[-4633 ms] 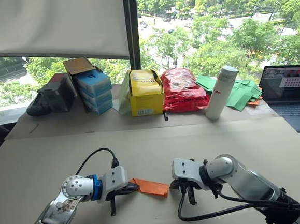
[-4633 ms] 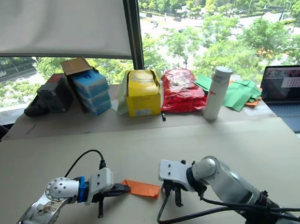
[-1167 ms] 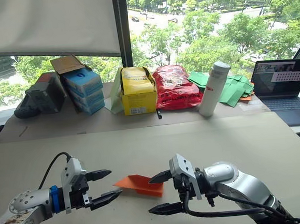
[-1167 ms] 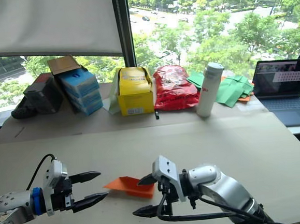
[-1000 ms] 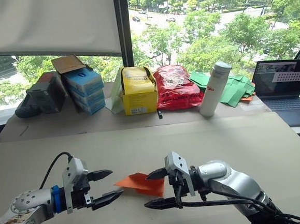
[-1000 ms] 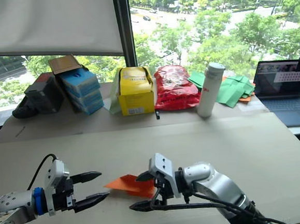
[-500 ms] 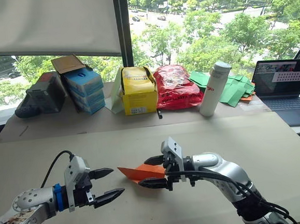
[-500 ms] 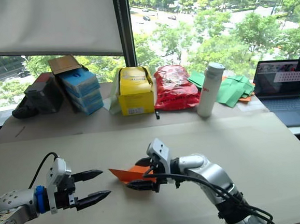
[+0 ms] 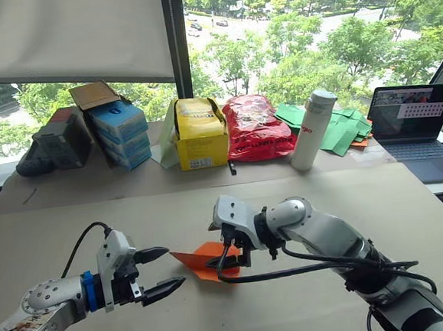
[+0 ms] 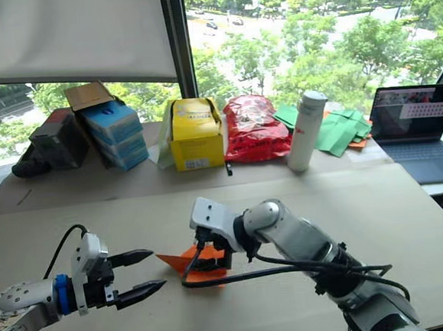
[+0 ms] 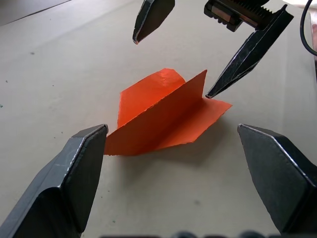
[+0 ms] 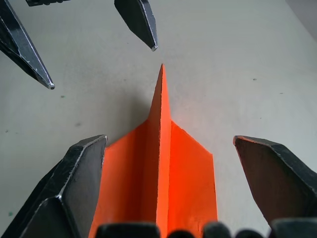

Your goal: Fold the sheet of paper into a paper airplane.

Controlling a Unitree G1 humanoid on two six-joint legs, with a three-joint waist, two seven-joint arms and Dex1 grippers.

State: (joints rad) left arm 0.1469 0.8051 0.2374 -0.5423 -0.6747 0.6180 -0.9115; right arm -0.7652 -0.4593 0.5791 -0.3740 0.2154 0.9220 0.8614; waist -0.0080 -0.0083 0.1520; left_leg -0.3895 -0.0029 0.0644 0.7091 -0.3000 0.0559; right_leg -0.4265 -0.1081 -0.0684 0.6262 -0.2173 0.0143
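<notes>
The right gripper [image 9: 230, 258] has swung in from the near side and now hangs directly over the tail of the paper airplane [image 9: 204, 260], which has slid a little closer to the yellow box [image 9: 200, 132] at the back of the table [image 9: 410, 220]. The folding looks essentially finished: the orange paper lies as a pointed wedge with its centre fin standing up and both wings spread. Both grippers are spread wide and hold nothing, the left gripper [image 9: 158, 272] just off the nose.
</notes>
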